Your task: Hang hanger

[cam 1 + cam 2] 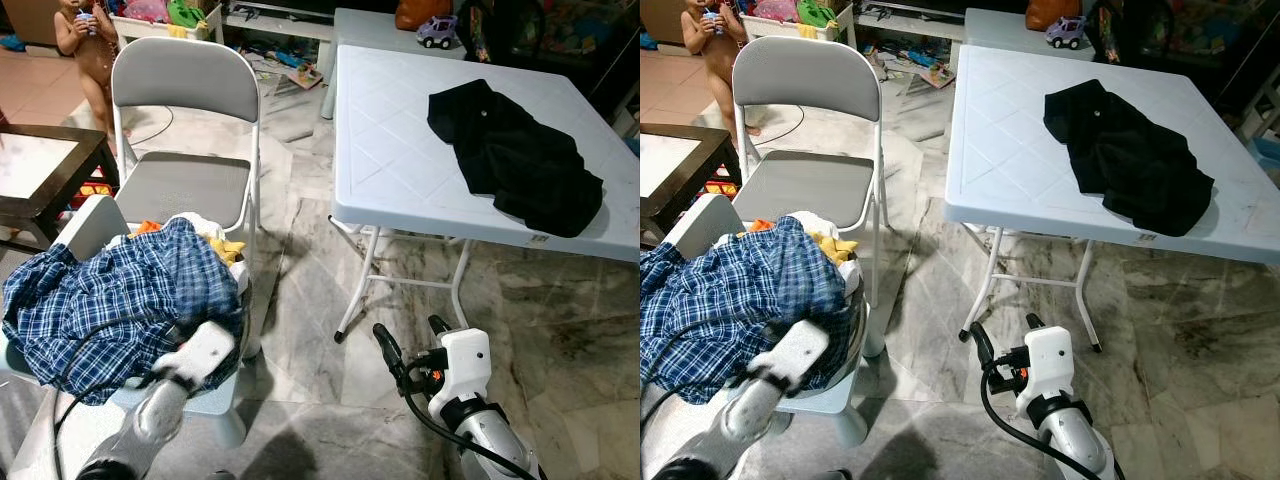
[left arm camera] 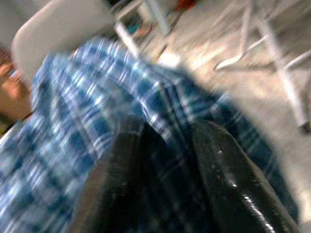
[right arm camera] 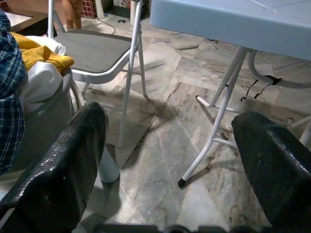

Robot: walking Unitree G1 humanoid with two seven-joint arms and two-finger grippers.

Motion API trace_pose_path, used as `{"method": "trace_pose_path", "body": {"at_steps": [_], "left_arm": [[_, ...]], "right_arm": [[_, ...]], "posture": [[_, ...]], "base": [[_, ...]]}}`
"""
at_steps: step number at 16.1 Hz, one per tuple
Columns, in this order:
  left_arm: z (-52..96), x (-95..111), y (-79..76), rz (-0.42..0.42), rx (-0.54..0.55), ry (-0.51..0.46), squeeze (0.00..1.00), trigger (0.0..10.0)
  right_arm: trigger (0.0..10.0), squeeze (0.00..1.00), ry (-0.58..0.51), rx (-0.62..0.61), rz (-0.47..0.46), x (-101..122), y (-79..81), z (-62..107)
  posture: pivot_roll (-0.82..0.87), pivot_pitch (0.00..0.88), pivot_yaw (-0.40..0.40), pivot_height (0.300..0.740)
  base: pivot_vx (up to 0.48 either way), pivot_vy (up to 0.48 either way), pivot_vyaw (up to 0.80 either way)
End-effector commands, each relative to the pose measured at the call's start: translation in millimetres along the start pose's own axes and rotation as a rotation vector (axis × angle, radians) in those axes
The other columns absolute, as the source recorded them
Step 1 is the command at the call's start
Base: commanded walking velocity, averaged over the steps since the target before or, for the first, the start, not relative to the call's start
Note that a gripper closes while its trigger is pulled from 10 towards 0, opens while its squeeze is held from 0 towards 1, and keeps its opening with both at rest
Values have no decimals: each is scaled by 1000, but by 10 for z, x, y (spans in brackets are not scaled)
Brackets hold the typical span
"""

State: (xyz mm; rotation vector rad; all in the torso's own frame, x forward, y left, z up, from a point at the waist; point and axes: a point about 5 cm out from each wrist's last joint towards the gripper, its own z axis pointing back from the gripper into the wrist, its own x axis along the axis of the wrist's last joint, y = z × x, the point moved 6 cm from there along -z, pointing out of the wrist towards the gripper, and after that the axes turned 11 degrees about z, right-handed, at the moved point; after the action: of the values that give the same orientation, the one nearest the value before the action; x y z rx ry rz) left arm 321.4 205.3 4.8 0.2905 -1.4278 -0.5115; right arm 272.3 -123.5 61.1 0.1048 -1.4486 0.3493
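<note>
The left gripper point(image 2: 165, 160) reaches into the plaid shirt point(image 1: 100, 300) heaped in the near-left basket point(image 1: 95, 225), jaws slightly parted, probably feeling for a hanger I cannot spot; the right gripper point(image 1: 408, 345) waits wide open beside the desk point(image 1: 400, 150).

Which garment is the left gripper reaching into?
The blue checked shirt heaped in the basket, not the black garment on the table.

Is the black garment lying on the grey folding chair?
No, the black garment lies on the white folding table, while the grey folding chair has a bare seat.
</note>
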Motion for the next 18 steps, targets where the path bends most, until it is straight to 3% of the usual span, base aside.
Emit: {"method": "trace_pose_path", "body": {"at_steps": [1, 2, 3, 4, 6, 8, 9, 10, 12, 13, 16, 17, 18], "left_arm": [[28, -74, 57, -10, 36, 30, 1000, 10000], [-99, 47, 193, 20, 153, 8, 1000, 10000], [-160, 145, 189, 30, 167, -22, 1000, 10000], [-246, 469, 368, 84, 166, -152, 1000, 10000], [-244, 855, 618, 116, 147, -303, 1000, 10000], [-355, 1411, 618, 183, 140, -451, 1000, 10000], [-453, 1611, 620, 216, 162, -475, 1000, 10000], [-565, 1622, 647, 247, 183, -431, 1000, 10000], [-840, 1461, 716, 396, 205, -236, 1000, 10000], [-921, 1374, 728, 463, 234, -155, 1000, 10000], [-1035, 1188, 642, 544, 262, 19, 1000, 10000], [-1043, 1104, 593, 565, 258, 75, 0, 10000], [-1042, 1032, 555, 554, 254, 123, 0, 10000]], "right_arm": [[10000, 0, 14, -10, 6, -43, -38, 26], [10000, 0, 21, -9, 4, -67, -31, 41], [10000, 0, 22, -3, 5, -71, -17, 39], [10000, 0, 21, 8, 11, -65, 6, 30], [10000, 0, 20, 9, 15, -59, 1, 27], [10000, 0, 24, 3, 16, -67, -20, 38], [10000, 0, 28, 3, 17, -83, -22, 49], [10000, 0, 29, 4, 18, -85, -16, 47], [10000, 0, 21, 8, 19, -57, 4, 19], [10000, 0, 19, 9, 20, -49, 8, 11], [10000, 0, 20, 9, 23, -50, 24, 29], [10000, 0, 23, 9, 22, -56, 29, 39], [10000, 0, 25, 10, 23, -60, 37, 46]], "posture": [[175, 117, -130, 740], [182, 120, -139, 740], [180, 120, -140, 740], [175, 116, -140, 740], [172, 115, -143, 740], [171, 116, -144, 740], [170, 114, -145, 740], [169, 114, -144, 740], [161, 111, -141, 740], [160, 112, -140, 740], [140, 110, -134, 740], [134, 109, -134, 740], [131, 110, -131, 740]], "base": [[0, 0, 0], [0, 0, 0], [0, 0, 0], [0, 0, 0], [0, 0, 0], [0, 0, 0], [0, 0, 0], [0, 0, 0], [0, 0, 0], [0, 0, 0], [0, 0, 0], [0, 0, 0], [0, 0, 0]]}}
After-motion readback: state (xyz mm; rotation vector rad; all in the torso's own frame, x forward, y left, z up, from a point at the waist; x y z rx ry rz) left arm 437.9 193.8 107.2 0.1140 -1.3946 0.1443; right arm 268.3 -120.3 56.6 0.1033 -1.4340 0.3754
